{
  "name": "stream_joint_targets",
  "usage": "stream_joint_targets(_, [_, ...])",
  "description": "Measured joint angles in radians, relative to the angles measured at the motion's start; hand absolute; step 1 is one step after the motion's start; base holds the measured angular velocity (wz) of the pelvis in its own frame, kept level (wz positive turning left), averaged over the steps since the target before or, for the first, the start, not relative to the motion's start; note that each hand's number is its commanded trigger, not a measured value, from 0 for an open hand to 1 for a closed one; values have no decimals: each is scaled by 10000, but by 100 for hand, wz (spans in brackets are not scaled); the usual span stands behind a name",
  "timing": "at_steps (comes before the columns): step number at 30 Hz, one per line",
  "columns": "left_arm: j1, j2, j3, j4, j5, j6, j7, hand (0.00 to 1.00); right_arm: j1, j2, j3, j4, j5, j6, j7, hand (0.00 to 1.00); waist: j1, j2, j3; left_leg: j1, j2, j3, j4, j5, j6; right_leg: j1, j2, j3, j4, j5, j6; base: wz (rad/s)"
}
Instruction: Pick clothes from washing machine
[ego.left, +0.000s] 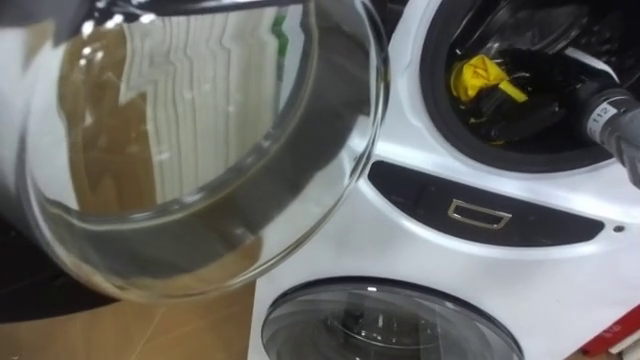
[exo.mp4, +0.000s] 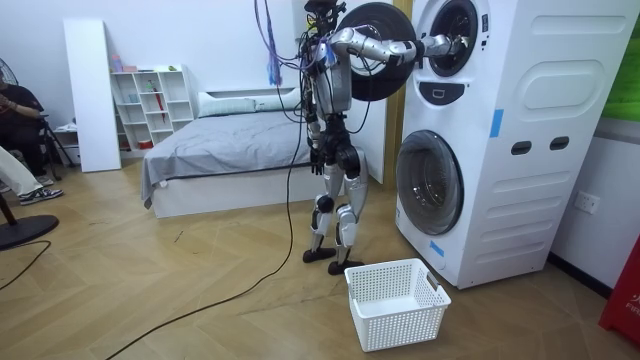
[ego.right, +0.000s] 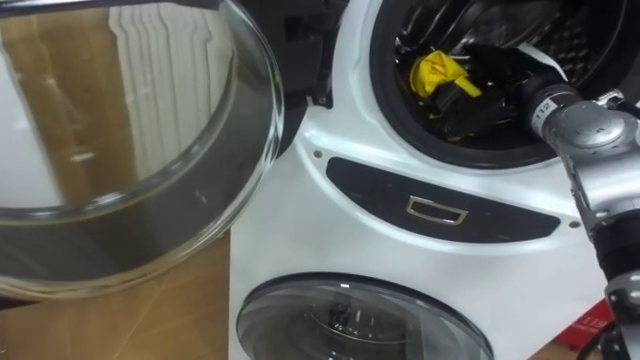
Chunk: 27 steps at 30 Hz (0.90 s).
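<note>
Right eye view: the fingers of the right hand (ego.right: 488, 102) are swallowed by the dark inside the upper drum (ego.right: 395, 120), so their grip cannot be told. A yellow garment (ego.right: 436, 72) is seen just beside the hand, inside the drum. The round glass door (ego.right: 150, 190) is swung open to the left. A white basket (exo.mp4: 395, 300) is set on the floor by the stacked machines (exo.mp4: 500, 140).
</note>
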Motion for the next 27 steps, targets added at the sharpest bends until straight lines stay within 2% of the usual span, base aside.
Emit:
stream_joint_targets(4, [-37, 46, -76, 4, 5, 14, 5, 0, 30, 36, 174, 97, -325, -20, -168, 100, 75, -20, -27, 51, 3, 3, 3, 3, -5, 51, -1, 16, 1, 0, -1, 0])
stream_joint_targets(5, [-60, 45, -171, 15, 5, -9, 5, 0, 29, 13, 122, 186, -462, -35, -347, 100, 195, -21, -26, 91, 3, 3, -1, 3, -5, 82, -2, 15, 1, 0, -1, 0])
stream_joint_targets(9, [-53, 58, -194, 47, 3, -63, 0, 0, 28, -99, 27, 402, -966, -195, -537, 100, 339, -44, 13, 179, 44, -50, -29, 1, -7, 176, 20, -6, -3, -1, -1, 6])
stream_joint_targets(21, [-188, 156, -194, 147, 0, -439, -73, 0, 49, -113, 26, 409, -373, -326, -463, 100, 271, -37, 71, 190, 46, -36, -41, -1, -7, 180, 29, 6, -3, -1, -1, 0])
stream_joint_targets(27, [-180, 221, -294, 141, -4, -538, -55, 0, 90, -131, 54, 271, 48, -344, -364, 100, 164, -50, 61, 178, 53, -37, -48, -12, -24, 174, 44, 55, -6, -1, -1, 0])
